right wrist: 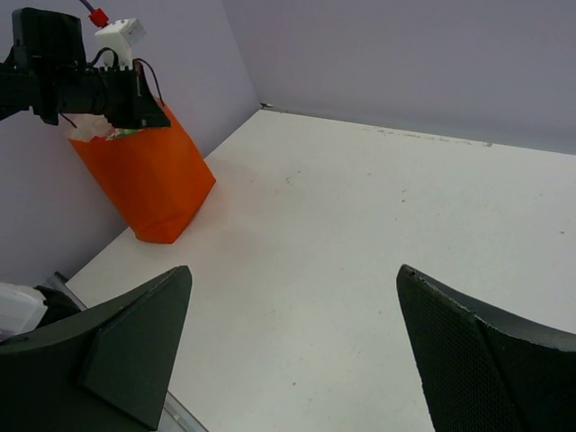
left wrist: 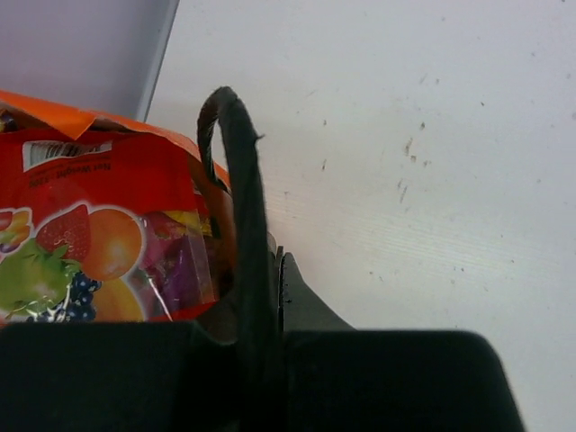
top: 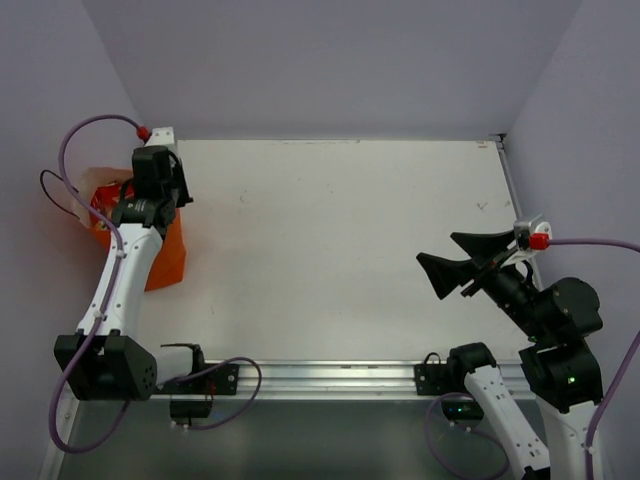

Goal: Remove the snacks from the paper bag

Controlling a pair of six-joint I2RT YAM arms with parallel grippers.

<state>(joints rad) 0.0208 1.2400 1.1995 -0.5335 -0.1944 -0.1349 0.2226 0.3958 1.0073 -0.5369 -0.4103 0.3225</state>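
A red packet [left wrist: 99,225] with fruit print is showing in the mouth of the paper bag [right wrist: 148,180], just to the left of my left gripper [left wrist: 270,270] and close under it. None of the snacks are lying out on the tabletop [top: 340,220], so I am judging the emptying as not yet begun. How many more packets are sitting deeper in the bag, I cannot tell.

My left gripper is pinching a cord handle [left wrist: 236,180], its jaws drawn together with the dark cord arching up from between them. I am taking this as a way of pulling the bag over toward the middle of the table. The bag is standing against the wall [top: 60,80] on the far side of this gripper from the open tabletop.

My right gripper [top: 437,250] is hanging well apart from the bag, jaws spread wide and holding nothing, facing it across the tabletop. My left gripper is probably the one to reach in.
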